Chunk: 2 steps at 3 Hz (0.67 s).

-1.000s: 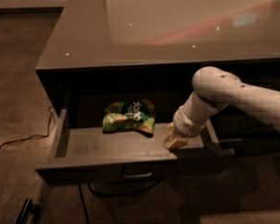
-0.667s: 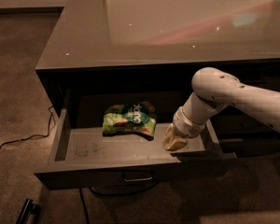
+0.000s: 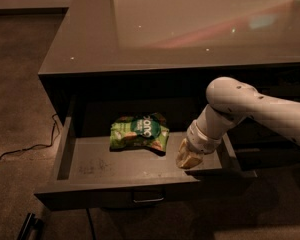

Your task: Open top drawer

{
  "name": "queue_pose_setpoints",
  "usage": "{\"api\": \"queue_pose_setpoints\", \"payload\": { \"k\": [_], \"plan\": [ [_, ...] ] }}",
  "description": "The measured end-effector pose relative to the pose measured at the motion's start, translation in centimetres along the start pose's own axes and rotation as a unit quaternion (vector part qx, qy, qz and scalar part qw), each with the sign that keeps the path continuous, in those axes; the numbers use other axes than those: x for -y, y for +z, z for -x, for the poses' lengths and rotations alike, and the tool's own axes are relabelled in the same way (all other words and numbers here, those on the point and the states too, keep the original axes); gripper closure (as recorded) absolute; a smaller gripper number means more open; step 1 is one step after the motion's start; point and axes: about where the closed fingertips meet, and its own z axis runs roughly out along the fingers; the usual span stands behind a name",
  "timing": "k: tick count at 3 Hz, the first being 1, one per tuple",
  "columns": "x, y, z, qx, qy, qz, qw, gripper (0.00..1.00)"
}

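Note:
The top drawer (image 3: 105, 166) of the dark cabinet stands pulled far out, its grey inner floor showing. Its flat front runs along the bottom, with a small metal pull (image 3: 148, 198) at centre. My gripper (image 3: 188, 157) hangs from the white arm (image 3: 250, 109) that comes in from the right. It reaches down inside the drawer at its right end, close behind the front panel. A green snack bag (image 3: 139, 132) lies on the drawer floor, left of the gripper and apart from it.
The glossy grey cabinet top (image 3: 190, 29) spreads behind the drawer. A black cable (image 3: 25, 146) trails on the brown carpet at left. A dark object (image 3: 29, 226) lies on the floor at bottom left. The right-hand stack's drawer front (image 3: 270, 149) lies behind the arm.
The drawer has slid a little further out toward the camera, and the gripper has stayed at its right end.

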Motion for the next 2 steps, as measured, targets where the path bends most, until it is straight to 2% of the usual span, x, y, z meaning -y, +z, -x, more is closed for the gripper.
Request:
{"api": "queue_pose_setpoints", "payload": {
  "k": [2],
  "plan": [
    [0.0, 0.01, 0.0, 0.0, 0.0, 0.0, 1.0, 0.12]
  ]
}}
